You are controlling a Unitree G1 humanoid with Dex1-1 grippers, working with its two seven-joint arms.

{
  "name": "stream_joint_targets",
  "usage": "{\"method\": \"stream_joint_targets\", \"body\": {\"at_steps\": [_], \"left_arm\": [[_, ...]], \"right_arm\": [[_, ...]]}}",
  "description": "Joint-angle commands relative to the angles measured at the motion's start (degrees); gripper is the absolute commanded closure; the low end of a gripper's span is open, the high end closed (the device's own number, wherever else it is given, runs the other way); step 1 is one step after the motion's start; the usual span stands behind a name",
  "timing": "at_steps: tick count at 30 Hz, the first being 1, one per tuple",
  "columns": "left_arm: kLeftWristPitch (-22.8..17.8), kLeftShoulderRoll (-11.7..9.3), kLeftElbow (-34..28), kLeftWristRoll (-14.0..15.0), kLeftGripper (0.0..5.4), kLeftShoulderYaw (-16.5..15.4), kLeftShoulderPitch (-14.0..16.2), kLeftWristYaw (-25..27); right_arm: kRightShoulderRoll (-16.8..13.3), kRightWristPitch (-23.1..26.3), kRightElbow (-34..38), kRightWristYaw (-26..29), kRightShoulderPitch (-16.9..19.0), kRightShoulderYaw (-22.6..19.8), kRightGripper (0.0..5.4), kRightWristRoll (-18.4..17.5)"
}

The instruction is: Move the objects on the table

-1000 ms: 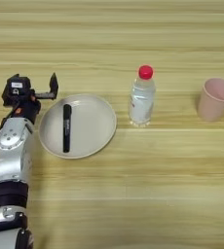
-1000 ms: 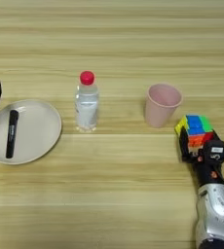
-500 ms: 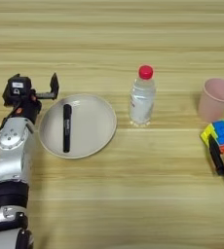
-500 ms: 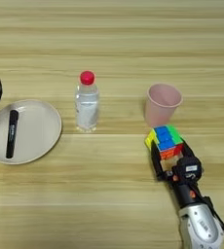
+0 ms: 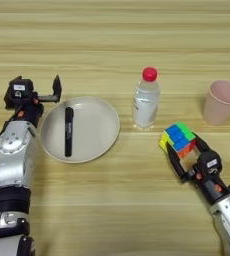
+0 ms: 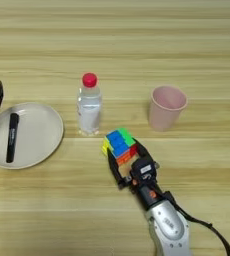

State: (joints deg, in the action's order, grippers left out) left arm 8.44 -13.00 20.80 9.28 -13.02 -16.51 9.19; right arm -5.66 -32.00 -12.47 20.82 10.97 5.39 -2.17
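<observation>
Forward-stretched right gripper clasping puzzle cube.

Round cream plate on left part of view, flat, upright. Shallow raised rim, smooth glossy inside. Plain, no pattern. Rim whole, uncovered all round. In right eye view plate sits at left edge, its left side cut off by frame.

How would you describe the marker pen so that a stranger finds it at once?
Look at the round cream plate on the left part of the table, beside the left gripper. The slim black marker pen lies inside it, the only dark, thin thing there.
</observation>
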Motion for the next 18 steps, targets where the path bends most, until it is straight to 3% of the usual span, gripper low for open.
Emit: {"method": "stream_joint_targets", "body": {"at_steps": [1, 8, 9, 18], "left_arm": [[-0.2, 0.1, -0.8, 0.0, 0.0, 0.1, 0.3, -0.1], [-0.1, 0.1, -1.0, 0.0, 0.0, -0.1, 0.6, -0.3], [-0.1, 0.1, -1.0, 0.0, 0.0, -0.2, 0.6, -0.3], [0.0, 0.2, -0.9, 0.1, 0.0, -0.2, 0.7, -0.2]], "right_arm": [[1.1, 0.2, -2.8, -0.8, -2.1, 1.5, 1.97, 1.1], [2.1, -0.5, -5.8, -1.0, -3.3, 3.1, 1.97, 1.6], [2.1, -0.7, -5.9, -1.1, -3.3, 3.2, 1.67, 1.7], [1.2, -0.7, -2.4, -2.1, -1.9, 3.6, 0.69, 2.0]]}}
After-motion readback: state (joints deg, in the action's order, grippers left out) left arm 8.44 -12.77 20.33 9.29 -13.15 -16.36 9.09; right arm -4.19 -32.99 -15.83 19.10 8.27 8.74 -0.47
